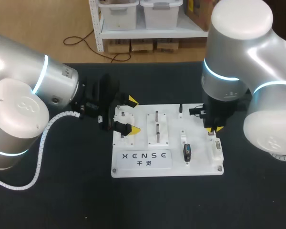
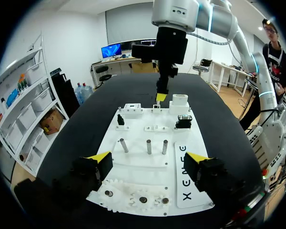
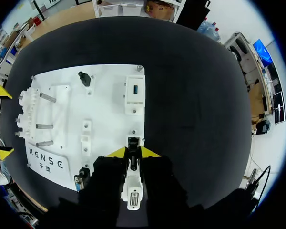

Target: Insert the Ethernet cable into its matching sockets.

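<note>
A white task board (image 1: 133, 168) lies in the middle of the black table. My right gripper (image 1: 212, 129) points straight down over the board's right edge, shut on a small black Ethernet plug (image 3: 133, 162). Just ahead of the yellow tips of the right gripper (image 3: 133, 153) is a dark square socket (image 3: 133, 141) in a long white block (image 1: 217, 149). No cable shows behind the plug. The left wrist view has this right gripper (image 2: 160, 97) at the board's far end. My left gripper (image 1: 129, 115) stands open astride the board's left edge, its yellow fingertips (image 2: 101, 157) either side of the gear section (image 2: 138, 198).
The board (image 3: 109, 76) also carries three metal pegs (image 2: 148, 146), a black port (image 1: 187, 152) near its front, a white block with a blue socket (image 3: 135, 90) and a black knob (image 3: 84, 78). Black tabletop surrounds the board.
</note>
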Robot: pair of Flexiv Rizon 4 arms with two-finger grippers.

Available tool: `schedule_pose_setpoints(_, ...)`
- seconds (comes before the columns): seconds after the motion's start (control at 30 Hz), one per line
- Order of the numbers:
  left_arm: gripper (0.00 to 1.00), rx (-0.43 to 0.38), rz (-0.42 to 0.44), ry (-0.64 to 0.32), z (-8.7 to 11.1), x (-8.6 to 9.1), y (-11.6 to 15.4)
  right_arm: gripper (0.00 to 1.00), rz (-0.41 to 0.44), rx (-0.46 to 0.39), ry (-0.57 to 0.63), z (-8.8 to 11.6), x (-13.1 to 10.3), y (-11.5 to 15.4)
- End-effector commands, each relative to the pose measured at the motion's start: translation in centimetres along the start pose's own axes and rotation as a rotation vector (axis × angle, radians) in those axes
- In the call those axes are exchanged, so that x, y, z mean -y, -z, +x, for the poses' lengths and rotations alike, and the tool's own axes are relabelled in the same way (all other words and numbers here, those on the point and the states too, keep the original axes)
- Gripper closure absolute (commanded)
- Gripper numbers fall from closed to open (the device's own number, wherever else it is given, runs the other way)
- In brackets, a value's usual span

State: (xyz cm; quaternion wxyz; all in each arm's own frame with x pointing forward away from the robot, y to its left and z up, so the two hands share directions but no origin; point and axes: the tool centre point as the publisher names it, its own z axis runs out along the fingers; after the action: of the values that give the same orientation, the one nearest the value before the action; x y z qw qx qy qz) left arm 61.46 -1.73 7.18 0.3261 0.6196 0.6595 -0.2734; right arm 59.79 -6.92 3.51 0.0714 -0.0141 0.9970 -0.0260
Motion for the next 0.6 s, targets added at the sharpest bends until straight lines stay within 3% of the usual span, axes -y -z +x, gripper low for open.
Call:
schedule_pose_setpoints(0.03,0.0,-0.004,-0.001,0.001,-0.05,0.0,-0.08,1.0,-0.009,0.008,-0.002,0.01,0.28,-0.53)
schedule_pose_setpoints(0.6,0.0,-0.004,-0.001,0.001,-0.05,0.0,-0.08,1.0,-0.023,0.008,-0.002,-0.42,0.58,-1.29)
